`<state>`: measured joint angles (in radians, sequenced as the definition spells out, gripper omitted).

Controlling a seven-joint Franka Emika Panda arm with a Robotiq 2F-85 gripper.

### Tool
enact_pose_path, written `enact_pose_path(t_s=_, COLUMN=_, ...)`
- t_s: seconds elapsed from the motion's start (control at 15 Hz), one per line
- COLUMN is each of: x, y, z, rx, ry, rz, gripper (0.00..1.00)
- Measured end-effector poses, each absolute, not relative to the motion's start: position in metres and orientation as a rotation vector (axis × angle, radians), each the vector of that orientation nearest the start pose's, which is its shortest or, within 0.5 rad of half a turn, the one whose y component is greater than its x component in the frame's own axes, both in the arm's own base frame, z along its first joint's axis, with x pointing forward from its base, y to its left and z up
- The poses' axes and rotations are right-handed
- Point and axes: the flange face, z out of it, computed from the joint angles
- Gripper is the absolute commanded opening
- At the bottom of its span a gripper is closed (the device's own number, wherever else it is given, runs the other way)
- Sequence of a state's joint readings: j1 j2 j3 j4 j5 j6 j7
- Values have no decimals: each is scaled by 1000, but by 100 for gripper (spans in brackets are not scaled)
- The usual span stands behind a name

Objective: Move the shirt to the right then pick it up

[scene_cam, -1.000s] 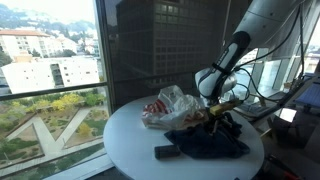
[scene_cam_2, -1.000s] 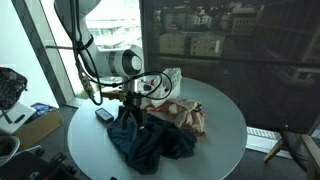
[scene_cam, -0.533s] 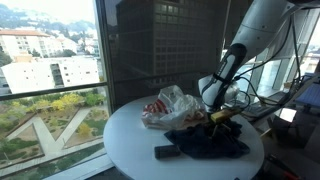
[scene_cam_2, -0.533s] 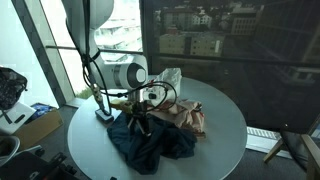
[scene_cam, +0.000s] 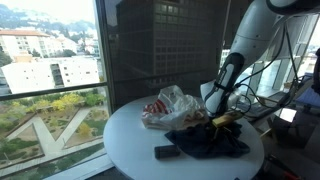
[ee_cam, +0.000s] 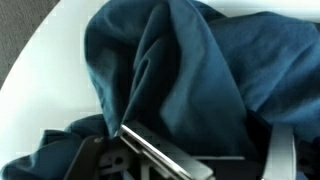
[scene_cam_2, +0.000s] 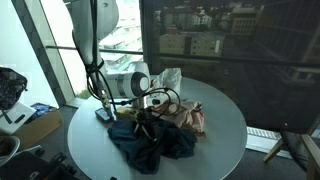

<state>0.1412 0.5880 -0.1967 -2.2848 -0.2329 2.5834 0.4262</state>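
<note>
Blue shirt (scene_cam_2: pixel 150 148) lies all crumpled at the lower middle of the frame, on my white round table (scene_cam_2: pixel 225 130), just like a second ago. My gripper (scene_cam_2: pixel 146 122) has come down lower onto it. Its jaws are wide apart and hold nothing.

You have the shirt (scene_cam_2: pixel 152 146) lying in a heap on the tabletop (scene_cam_2: pixel 228 132), near its edge. The small block (scene_cam_2: pixel 103 115) lies on the tabletop just beside the shirt. Behind the shirt lies a crumpled cloth (scene_cam_2: pixel 186 118), touching it, and behind this cloth lies the plastic bag (scene_cam_2: pixel 170 78). Your gripper (scene_cam_2: pixel 145 124) hangs directly over the shirt, and in the wrist view its fingers (ee_cam: pixel 150 150) are down at the folds.
</note>
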Motion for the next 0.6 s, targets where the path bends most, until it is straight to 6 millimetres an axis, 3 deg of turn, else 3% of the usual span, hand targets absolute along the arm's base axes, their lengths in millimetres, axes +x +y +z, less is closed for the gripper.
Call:
enact_pose_path(t_s=0.2, x=482, y=-31, z=79, rx=-3356, ry=404, rz=395, gripper=45)
enact_pose_path(t_s=0.6, x=483, y=-29, z=81, rx=-3381, ry=383, rz=379, gripper=41)
